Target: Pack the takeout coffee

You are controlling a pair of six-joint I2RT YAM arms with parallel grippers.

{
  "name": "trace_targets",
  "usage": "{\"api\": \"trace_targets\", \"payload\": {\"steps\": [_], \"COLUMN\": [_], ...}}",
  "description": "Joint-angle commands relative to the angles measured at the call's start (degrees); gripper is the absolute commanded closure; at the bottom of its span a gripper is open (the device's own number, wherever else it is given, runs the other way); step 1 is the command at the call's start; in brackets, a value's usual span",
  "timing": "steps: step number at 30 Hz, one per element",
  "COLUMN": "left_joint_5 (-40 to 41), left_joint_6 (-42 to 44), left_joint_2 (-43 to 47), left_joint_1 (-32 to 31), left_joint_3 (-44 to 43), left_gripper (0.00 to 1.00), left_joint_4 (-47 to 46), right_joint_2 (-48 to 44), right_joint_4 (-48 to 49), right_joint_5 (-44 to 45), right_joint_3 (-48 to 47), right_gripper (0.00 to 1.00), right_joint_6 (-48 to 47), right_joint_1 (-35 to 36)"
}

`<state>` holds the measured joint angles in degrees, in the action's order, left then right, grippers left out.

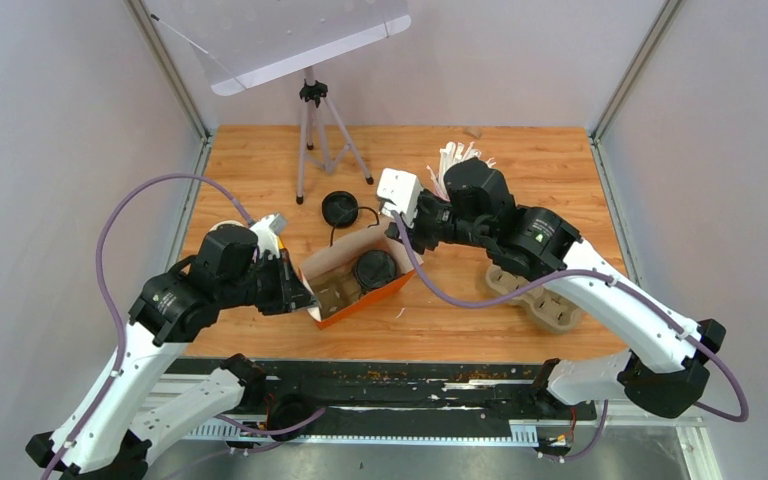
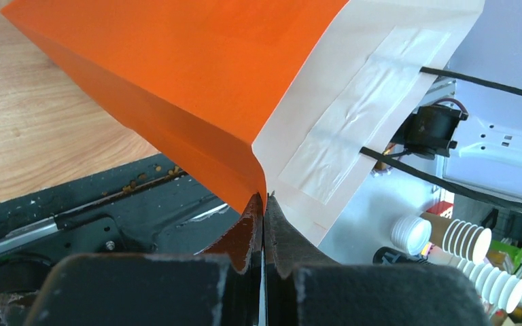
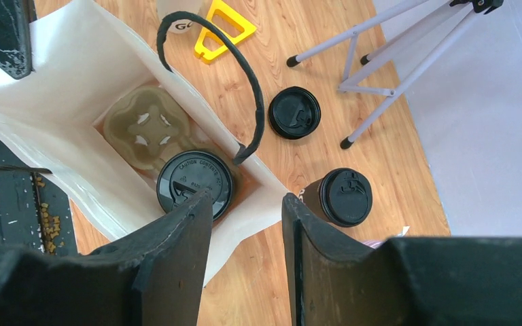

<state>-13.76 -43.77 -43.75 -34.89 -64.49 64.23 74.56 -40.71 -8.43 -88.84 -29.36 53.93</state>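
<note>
— Where is the coffee sitting?

— One lidded cup point(image 3: 194, 182) is standing inside the paper bag point(image 1: 365, 303), seated in a pulp carrier point(image 3: 143, 125) that is lying on the bag's floor. The bag is resting toward the near edge of the tabletop point(image 1: 260, 160), left of its middle. A second cup point(image 3: 343, 197), lid on, is standing on the wood just outside the bag's wall, on the side facing the far edge.

— And the pincers?

— The left gripper point(image 2: 264, 204) is pressing its fingers together on the bag's corner fold, where orange outside is meeting white lining. The right gripper point(image 3: 246, 204) is hovering above the bag's rim with its fingers spread and nothing between them.

— What is crowding the way?

— A black handle point(image 3: 248, 88) is arching outward from the bag's far rim. From overhead, the right arm is covering the second cup. A loose lid point(image 1: 340, 208) is lying just beyond the bag. A tripod point(image 1: 312, 130) is standing by the far edge. White straws point(image 1: 457, 158) are poking up behind the right wrist. A spare pulp tray point(image 1: 550, 305) is lying under the right arm, toward the right edge. A yellow piece point(image 3: 221, 27) is lying beside the bag.
</note>
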Motion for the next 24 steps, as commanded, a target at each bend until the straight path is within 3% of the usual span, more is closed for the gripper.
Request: {"api": "trace_targets", "payload": {"steps": [1, 11, 18, 24], "left_joint_5": [1.6, 7.2, 9.0, 8.9], "left_joint_6": [-1.6, -2.2, -0.5, 1.9], "left_joint_2": [-1.2, -5.4, -8.7, -11.3], "left_joint_1": [-0.2, 0.0, 2.4, 5.4], "left_joint_3": [-4.0, -8.8, -12.1, -13.8], "left_gripper": [1.0, 0.98, 0.97, 0.95], "left_joint_4": [2.4, 8.6, 13.0, 14.0], "right_joint_2": [-0.7, 0.0, 0.5, 11.5], "right_joint_4": [2.1, 9.5, 16.4, 9.9], "right_joint_5": [-3.2, 6.8, 12.7, 13.2], "right_joint_3": [-0.5, -0.9, 1.1, -6.8], "right_gripper": [0.57, 0.55, 0.5, 0.43], "right_joint_6": [1.7, 6.2, 14.7, 21.9], "right_joint_1": [-0.3, -0.6, -6.5, -12.7]}}
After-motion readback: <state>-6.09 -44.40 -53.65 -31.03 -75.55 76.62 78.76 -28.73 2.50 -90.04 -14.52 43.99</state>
